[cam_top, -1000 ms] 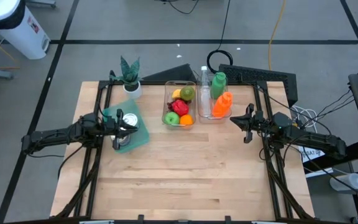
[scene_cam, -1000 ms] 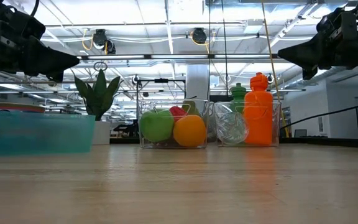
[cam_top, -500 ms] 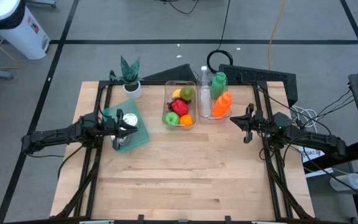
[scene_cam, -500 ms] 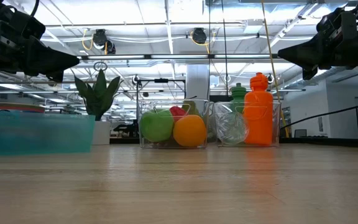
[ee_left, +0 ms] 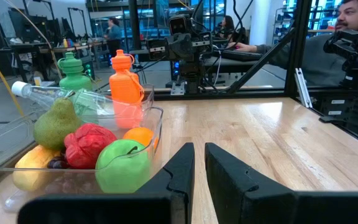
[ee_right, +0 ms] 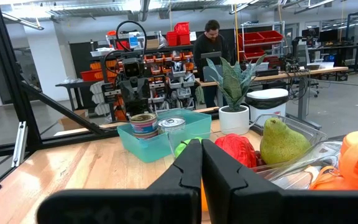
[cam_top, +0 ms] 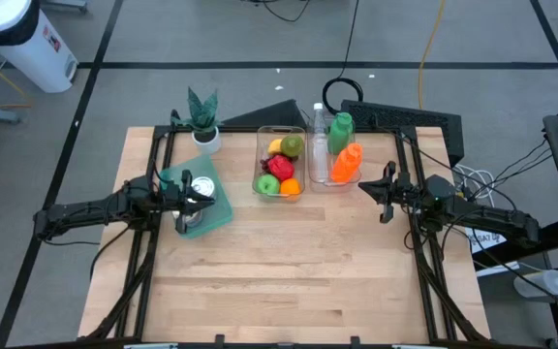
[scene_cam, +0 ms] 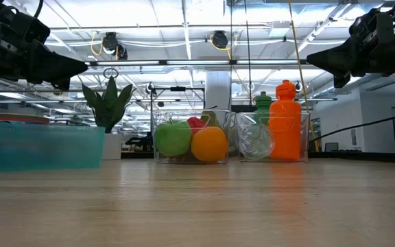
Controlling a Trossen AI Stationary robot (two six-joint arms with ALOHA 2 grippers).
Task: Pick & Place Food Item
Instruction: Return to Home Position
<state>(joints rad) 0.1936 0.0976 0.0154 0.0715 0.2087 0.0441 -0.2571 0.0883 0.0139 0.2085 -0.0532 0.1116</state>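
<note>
Wooden tabletop (scene_cam: 197, 206) fills the foreground of the low view, and both arms hang well above it, one at each side. Nearest its own camera, the left gripper (ee_left: 199, 148) has its fingers drawn together with only a sliver between them and nothing held. The right gripper (ee_right: 201, 144) is likewise pinched closed on nothing. From above, the left one hovers over the teal bin (cam_top: 219, 211). The right one sits near the orange bottle (cam_top: 346, 163), apart from it.

Farther back, the pear (ee_left: 55, 124) lies in the left transparent bin (cam_top: 258, 160), toward its far end. A green apple (ee_left: 122, 174), a red fruit (ee_left: 87, 144) and an orange (scene_cam: 209, 144) share the bin. No food lies loose on the wood, so I judge the placing finished. All that is left is for the arms to settle at rest, and they already look drawn back.

Only the low view shows how high the grippers ride, and only the overhead one shows which bin each arm is over. The low view blurs the teal bin. The right wrist view shows cans (ee_right: 143, 123) in it, seemingly two side by side, though I cannot tell whether any are stacked. Beyond the potted plant (ee_right: 234, 93), a person (ee_right: 211, 46) stands in the workshop.
</note>
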